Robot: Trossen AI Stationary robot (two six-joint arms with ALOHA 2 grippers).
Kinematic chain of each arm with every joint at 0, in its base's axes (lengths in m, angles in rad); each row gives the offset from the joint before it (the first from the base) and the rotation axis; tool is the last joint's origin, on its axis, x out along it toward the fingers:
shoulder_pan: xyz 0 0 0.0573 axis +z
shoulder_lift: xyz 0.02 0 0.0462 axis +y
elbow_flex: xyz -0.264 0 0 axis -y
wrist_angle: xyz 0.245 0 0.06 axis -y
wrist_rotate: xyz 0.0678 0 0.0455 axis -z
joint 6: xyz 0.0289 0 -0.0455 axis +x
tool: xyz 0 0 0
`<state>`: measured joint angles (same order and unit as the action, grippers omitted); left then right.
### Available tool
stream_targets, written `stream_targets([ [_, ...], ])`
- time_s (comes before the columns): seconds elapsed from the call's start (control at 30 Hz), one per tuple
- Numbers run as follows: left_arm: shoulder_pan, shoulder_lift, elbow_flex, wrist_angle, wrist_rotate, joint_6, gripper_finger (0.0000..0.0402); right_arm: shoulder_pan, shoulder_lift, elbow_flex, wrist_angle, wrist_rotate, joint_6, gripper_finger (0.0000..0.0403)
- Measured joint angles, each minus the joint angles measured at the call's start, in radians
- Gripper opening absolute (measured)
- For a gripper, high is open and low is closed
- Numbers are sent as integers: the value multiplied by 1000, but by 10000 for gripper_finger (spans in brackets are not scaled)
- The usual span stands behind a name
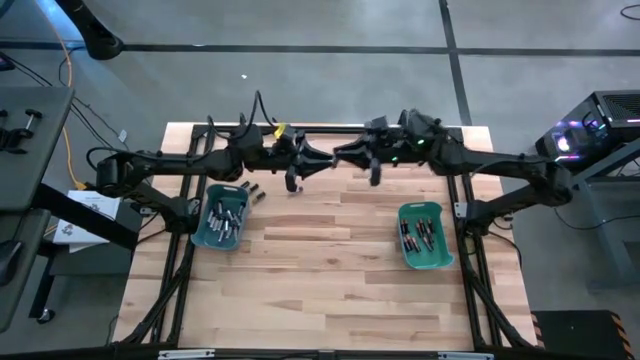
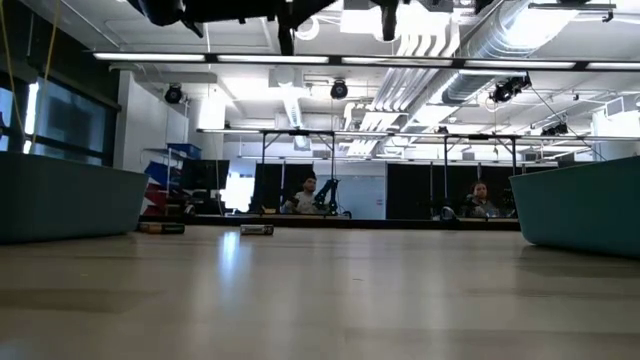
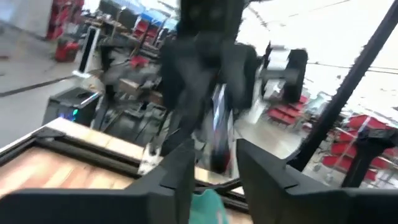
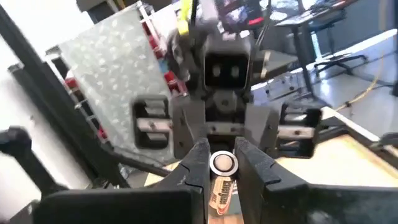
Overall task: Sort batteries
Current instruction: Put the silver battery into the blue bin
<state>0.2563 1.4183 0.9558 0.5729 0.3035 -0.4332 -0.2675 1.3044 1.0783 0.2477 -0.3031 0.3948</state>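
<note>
High over the table's far middle, my two grippers meet tip to tip. My right gripper [image 4: 221, 163] is shut on a battery [image 4: 221, 183] with a silver end and a copper-brown body. My left gripper [image 3: 214, 163] faces it with its fingers apart; a blurred silvery shape shows in the gap just past them. More batteries lie in the left teal bin [image 1: 222, 215] and the right teal bin [image 1: 425, 235]. A few batteries [image 1: 250, 190] lie loose on the wood by the left bin. My right gripper pinches the battery by its sides [image 4: 219, 186] between its two fingers, just below the silver end [image 4: 222, 163]. The fingers reach in about level from the table's right side. The battery is lifted clear, high above the table.
In the low view the teal bins rise at the left [image 2: 60, 200] and the right [image 2: 590, 205], with loose batteries [image 2: 257, 229] on the wood far back. Bare wood lies between the bins [image 1: 320, 260]. Dark frame bars [image 1: 180, 250] run along both table sides.
</note>
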Motion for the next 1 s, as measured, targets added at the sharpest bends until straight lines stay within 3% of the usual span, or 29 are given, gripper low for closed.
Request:
stream_targets([
  [0.13, 13, 1, 0, -81, -5, 0, 147, -39, -103, 3, -213, 12, 19, 33],
  [0.33, 18, 1, -2, -206, -2, 0, 168, -53, -231, -1, -838, 2, 17, 33],
  [0.43, 18, 1, -2, -232, -2, 6, 169, 3, -263, -83, -1065, 3, 55, 33],
  [0.57, 18, 1, -2, -249, -1, 50, 170, 104, -330, -278, -1087, -2, 214, 33],
  [0.7, 18, 1, -2, -248, -2, 53, 170, 195, -373, -418, -1089, 73, 407, 33],
  [0.83, 18, 1, -2, -248, -20, 53, 170, 241, -380, -455, -1086, 128, 488, 33],
  [1.0, 20, 1, -2, -248, -51, 76, 170, 246, -381, -412, -1104, 134, 471, 33],
])
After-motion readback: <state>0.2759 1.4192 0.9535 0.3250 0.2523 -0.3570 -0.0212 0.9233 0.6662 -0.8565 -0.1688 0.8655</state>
